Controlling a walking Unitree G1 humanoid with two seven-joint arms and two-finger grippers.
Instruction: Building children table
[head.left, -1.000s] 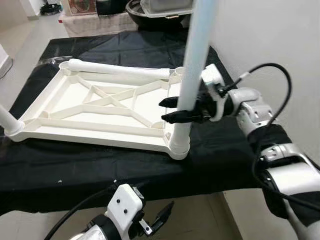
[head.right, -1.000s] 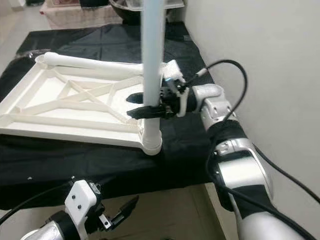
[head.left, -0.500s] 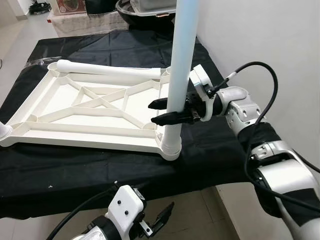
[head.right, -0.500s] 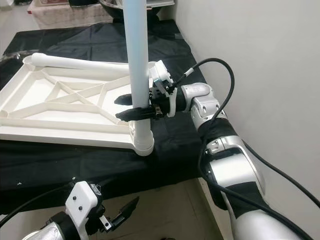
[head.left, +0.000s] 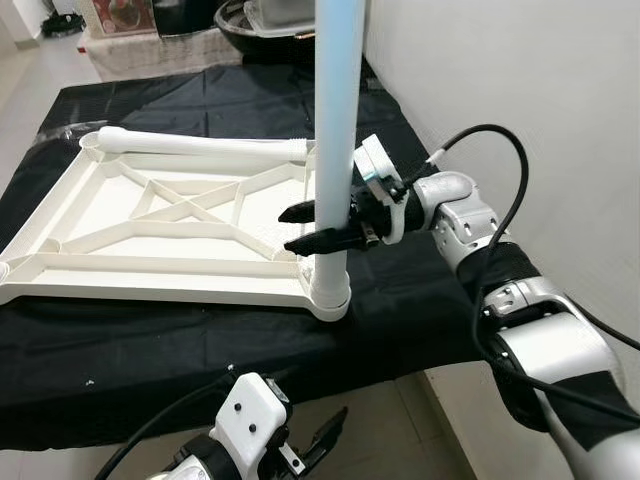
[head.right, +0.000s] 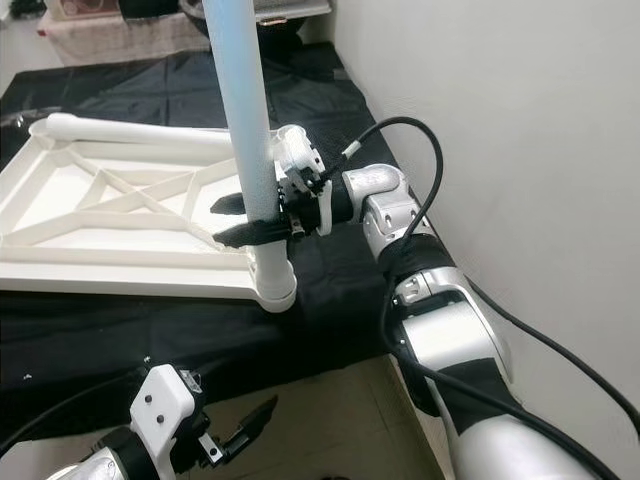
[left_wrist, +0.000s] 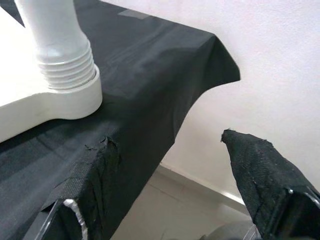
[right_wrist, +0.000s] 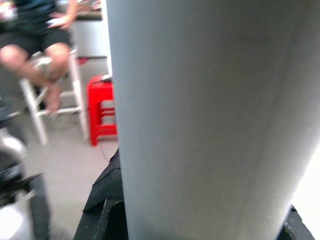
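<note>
A black cloth (head.left: 150, 340) drapes over the work surface, which stands against a plain pale wall (head.left: 520, 70) on a light tiled floor (head.left: 390, 420). Farther off, a red stool (right_wrist: 102, 112) sits beside a white chair (right_wrist: 55, 107) with a person (right_wrist: 37, 27) seated on it.

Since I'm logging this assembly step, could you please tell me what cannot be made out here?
- Upright white plastic table leg: its top is cut off by the eye views' upper edge.
- Right gripper: the leg hides the finger contact.
- Seated person: blurred in the right wrist view.
- White ribbed tabletop: left end cropped.
</note>
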